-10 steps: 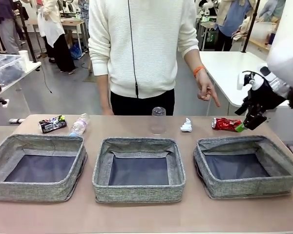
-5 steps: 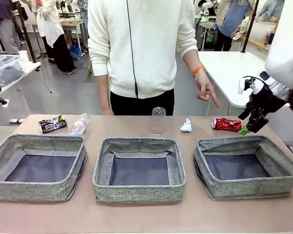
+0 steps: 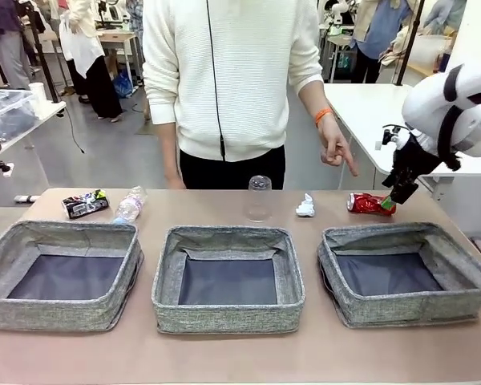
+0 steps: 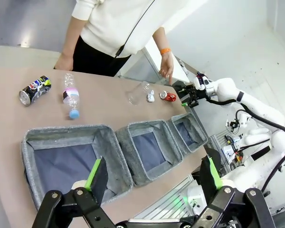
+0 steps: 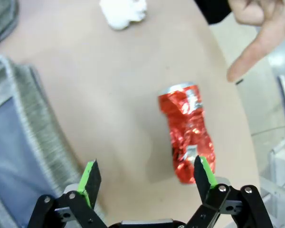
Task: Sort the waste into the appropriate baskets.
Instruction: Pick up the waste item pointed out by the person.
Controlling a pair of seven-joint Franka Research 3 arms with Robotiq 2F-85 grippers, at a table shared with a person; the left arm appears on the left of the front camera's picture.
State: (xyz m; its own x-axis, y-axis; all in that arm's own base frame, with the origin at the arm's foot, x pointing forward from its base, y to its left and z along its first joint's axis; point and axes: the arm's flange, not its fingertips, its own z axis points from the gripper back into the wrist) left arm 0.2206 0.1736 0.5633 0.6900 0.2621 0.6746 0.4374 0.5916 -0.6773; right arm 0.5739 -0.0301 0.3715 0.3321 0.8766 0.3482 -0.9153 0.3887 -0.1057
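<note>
Swinging down and toward the table's far edge since a second ago, the right gripper (image 3: 390,200) has left the far corner of the right basket (image 3: 401,233) and now hangs at the right end of the crushed red can (image 3: 365,204). The can has not moved, and the person's hand (image 3: 337,151) stays above it, forefinger pointing down.

From the front, the can lies flat on the table (image 3: 240,357) just behind the right basket, with its long axis along the far edge. That view does not make clear how far the jaws are spread. The right wrist view settles it: the jaws stand wide apart and hold nothing. The can lies on the table below them, off-centre, with its near end beside one green pad; whether they touch I cannot tell. There its long axis runs crosswise to the line between the two pads. Its round rim end points away from the gripper and its crumpled end lies nearest the pad. The crumpled white paper wad (image 5: 123,12) lies farther off.

The left wrist view shows the left gripper (image 4: 153,172), jaws spread and empty, held high on the near side of the baskets. Behind the left basket lie the crushed dark printed can (image 4: 34,90) and the clear plastic bottle (image 4: 70,97), its blue cap toward the basket. The clear plastic cup (image 3: 259,198) stands behind the middle basket (image 3: 224,234).
</note>
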